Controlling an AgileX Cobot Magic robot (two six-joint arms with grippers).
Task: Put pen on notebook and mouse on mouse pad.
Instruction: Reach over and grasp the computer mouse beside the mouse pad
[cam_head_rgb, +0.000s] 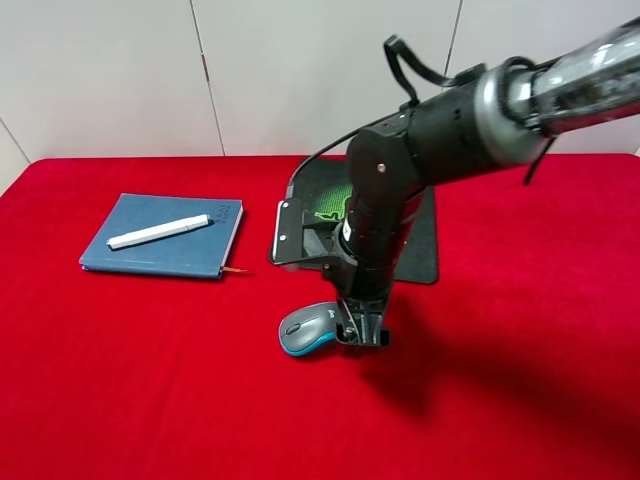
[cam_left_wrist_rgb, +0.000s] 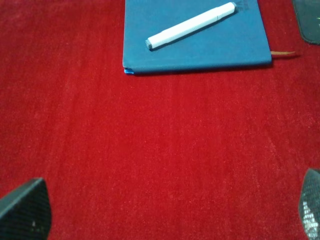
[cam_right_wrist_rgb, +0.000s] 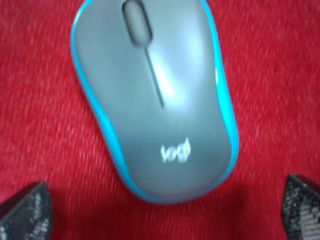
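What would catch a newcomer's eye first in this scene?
A big black arm reaches in from the right, its pincer open right beside the grey and blue mouse on the red cloth. Behind it lies a black mouse pad with a green logo, partly hidden by the arm. Far left, a white pen rests on a blue notebook.

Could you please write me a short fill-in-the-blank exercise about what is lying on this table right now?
1. The white pen lies on top of the blue ____.
2. The mouse sits on the ____ cloth, not on the mouse pad.
3. The right tool beside the mouse stands ____.
Missing words: notebook; red; open.
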